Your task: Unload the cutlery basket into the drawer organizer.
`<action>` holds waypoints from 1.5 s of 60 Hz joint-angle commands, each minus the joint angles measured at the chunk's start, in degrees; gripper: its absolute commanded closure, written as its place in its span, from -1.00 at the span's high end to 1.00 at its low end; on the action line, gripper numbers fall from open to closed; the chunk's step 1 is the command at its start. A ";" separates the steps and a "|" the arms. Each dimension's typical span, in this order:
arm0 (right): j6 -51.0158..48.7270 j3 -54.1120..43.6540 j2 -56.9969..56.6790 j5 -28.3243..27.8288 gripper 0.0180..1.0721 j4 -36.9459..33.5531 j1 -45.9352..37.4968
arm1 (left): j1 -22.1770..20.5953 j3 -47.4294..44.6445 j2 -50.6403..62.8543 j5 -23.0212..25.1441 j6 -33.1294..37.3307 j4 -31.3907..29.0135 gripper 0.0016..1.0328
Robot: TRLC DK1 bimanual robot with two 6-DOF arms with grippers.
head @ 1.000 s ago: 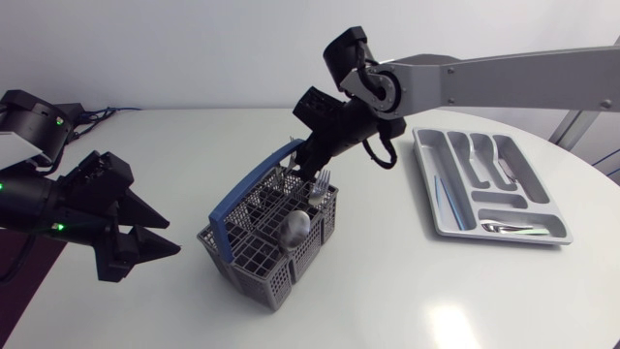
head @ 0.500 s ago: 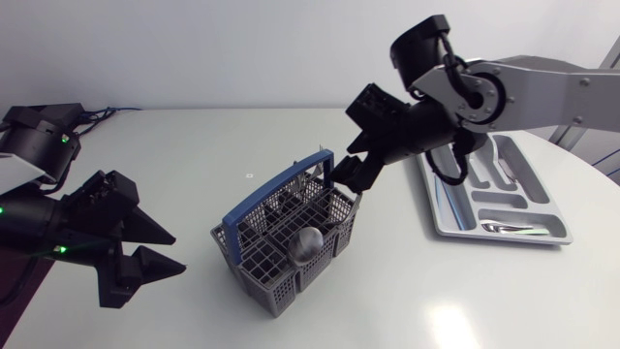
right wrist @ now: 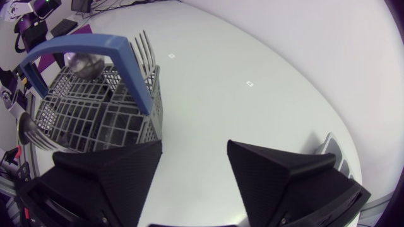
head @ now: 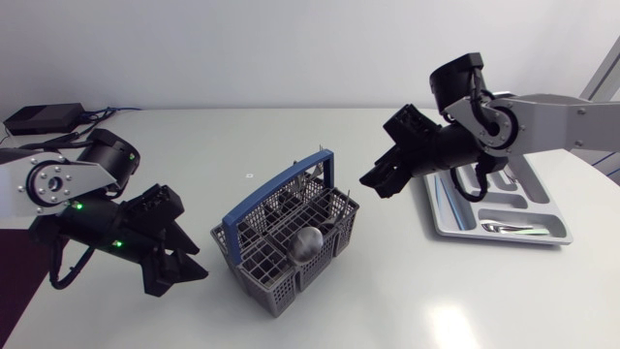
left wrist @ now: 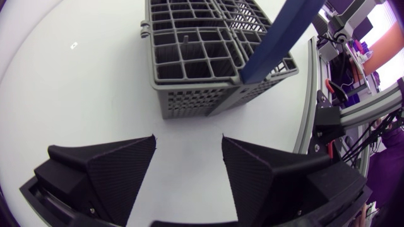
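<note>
The cutlery basket (head: 286, 237) stands near the middle of the table, a grey grid with a blue handle (head: 274, 189) arching over it. It is not yet empty. A spoon (head: 308, 242) stands bowl-up in a near cell, and the right wrist view shows forks (right wrist: 144, 47) tines-up against the handle's far end.

At about 3 o'clock from the basket, well apart, lies the drawer organizer (head: 548, 199). It seems to hold a few silver pieces already, though they are too small to tell what they are.

The right gripper (head: 380, 181) hangs at roughly 2 o'clock from the basket, between it and the organizer, with its fingers spread and nothing in them. Its own camera looks past the fingertips at the basket just ahead. The left gripper (head: 201, 264) sits low at 8 o'clock from the basket, near it but not touching. Its fingers are apart too, with bare table between them in its wrist view.

I judge this to be the gap between two picks — no piece in hand, the next one to fetch. The forks look like the nearest target for the right gripper. It would have to come down beside the handle, not onto it, and close on a fork's neck. The light basket could tip or slide on the pull, so the left gripper may need to steady a wall.
</note>
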 commanded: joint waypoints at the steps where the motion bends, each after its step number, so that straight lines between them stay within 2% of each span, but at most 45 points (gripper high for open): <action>1: 1.18 -1.36 2.82 -0.47 -0.58 2.14 -0.30 | -0.78 1.21 1.66 -0.02 0.00 1.08 0.71; 3: 1.27 -1.18 3.61 -0.55 -0.65 2.40 -0.30 | -0.87 1.30 1.75 -0.02 -0.18 1.43 0.69; 8: 1.89 -0.57 5.36 -0.82 -0.67 2.84 0.23 | -1.40 1.56 2.19 -0.02 -1.67 3.45 0.25; 9: 2.06 -0.48 5.63 -0.82 -0.67 3.02 0.32 | -1.49 1.56 2.45 -0.02 -2.37 4.59 0.08; 10: 2.24 -0.48 5.89 -0.82 -0.68 3.10 0.41 | -1.57 1.56 2.54 -0.02 -2.64 5.03 0.01; 11: 2.33 -0.39 6.07 -0.91 -0.68 3.19 0.58 | -1.75 1.56 3.07 -0.02 -3.25 6.09 -0.21; 13: 2.41 -0.48 6.33 -1.17 -0.69 3.19 0.84 | -1.84 1.74 3.68 -0.02 -3.60 6.97 -0.43; 16: 2.50 -0.92 6.33 -1.70 -0.69 3.19 1.28 | -2.54 2.00 4.83 -0.02 -4.13 7.85 -0.48; 24: 2.41 -4.08 5.01 -2.40 -0.70 2.93 2.87 | -4.03 2.00 5.71 -0.02 -5.89 11.45 -0.52; 37: 3.21 -9.97 -1.84 -2.31 -0.70 1.17 7.17 | -3.24 5.52 9.75 -0.02 -7.91 14.61 -0.52; 55: 6.19 -11.38 -5.53 -1.61 -0.70 -0.32 9.90 | -2.80 14.75 19.07 -0.11 -10.28 17.60 -0.52; 67: 8.48 -9.18 -3.95 -0.11 -0.70 -0.06 11.83 | -3.42 20.81 24.78 -0.11 -11.07 17.87 -0.52; 90: 10.50 0.13 3.52 2.43 -0.70 0.20 10.42 | -3.95 29.07 31.19 -0.11 -12.48 17.78 -0.51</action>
